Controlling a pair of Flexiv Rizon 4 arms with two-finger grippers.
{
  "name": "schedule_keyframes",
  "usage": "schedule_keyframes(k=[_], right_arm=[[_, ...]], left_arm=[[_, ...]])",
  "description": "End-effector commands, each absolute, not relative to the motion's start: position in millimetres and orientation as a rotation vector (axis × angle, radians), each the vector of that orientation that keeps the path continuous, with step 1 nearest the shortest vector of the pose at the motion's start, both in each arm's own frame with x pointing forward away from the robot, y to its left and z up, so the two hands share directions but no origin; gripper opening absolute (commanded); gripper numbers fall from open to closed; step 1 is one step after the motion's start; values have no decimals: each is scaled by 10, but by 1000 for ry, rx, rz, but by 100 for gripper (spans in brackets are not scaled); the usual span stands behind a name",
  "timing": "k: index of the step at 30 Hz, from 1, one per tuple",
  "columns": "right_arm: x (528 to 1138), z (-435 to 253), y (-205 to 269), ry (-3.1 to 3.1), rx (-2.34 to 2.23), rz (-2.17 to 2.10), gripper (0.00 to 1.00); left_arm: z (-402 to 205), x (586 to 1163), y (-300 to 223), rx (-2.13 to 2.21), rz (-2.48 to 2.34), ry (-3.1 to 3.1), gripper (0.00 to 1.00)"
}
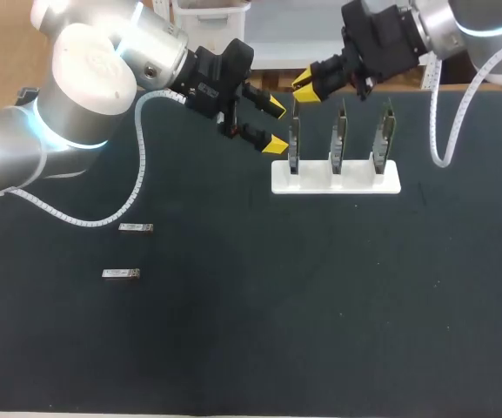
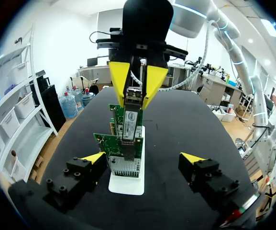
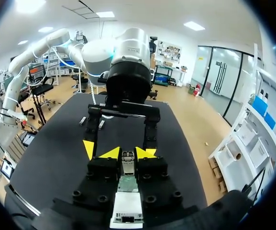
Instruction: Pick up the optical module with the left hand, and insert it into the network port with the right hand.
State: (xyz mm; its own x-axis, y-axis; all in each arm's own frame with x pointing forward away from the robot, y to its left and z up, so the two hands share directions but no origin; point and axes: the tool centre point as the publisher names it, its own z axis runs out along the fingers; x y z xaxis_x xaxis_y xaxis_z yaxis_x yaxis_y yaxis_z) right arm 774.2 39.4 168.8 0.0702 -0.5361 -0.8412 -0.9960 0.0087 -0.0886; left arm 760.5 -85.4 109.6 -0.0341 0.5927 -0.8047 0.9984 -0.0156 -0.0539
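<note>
Silver optical module (image 2: 129, 122): clamped by right gripper (image 1: 307, 84); pickup judged done.
Left gripper (image 1: 274, 125): spread wide, empty.
Remaining: seating into network card (image 2: 110, 143).

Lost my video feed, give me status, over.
Left tool open, beside the rack. Right tool shut on optical module, at the port of the end card; seating unclear. Nothing in the way; spare modules lie apart.

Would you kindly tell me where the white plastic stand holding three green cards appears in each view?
Head view: white plastic stand right of centre, below the right gripper.
Left wrist view: stand ahead of the open left gripper, under the green cards.
Right wrist view: stand beneath the right gripper.
Shared landmark: right gripper, shut on the silver optical module.
</note>
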Motion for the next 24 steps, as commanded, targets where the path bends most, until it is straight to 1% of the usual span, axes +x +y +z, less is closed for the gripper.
schedule_keyframes(k=[1, 20, 21, 22, 24], right_arm=[[7725, 1661, 395, 1566, -1617, 796, 0], [7736, 1645, 394, 1580, -1607, 803, 0], [7736, 1646, 394, 1580, -1608, 801, 41], [7734, 1649, 393, 1573, -1614, 801, 100], [7732, 1651, 393, 1574, -1612, 796, 100]], left_arm=[[1097, 7641, -861, 1673, -903, 1685, 100], [1097, 7641, -861, 1673, -903, 1685, 100], [1097, 7641, -861, 1673, -903, 1685, 100], [1097, 7641, -861, 1673, -903, 1685, 100], [1097, 7641, -861, 1673, -903, 1685, 100]])
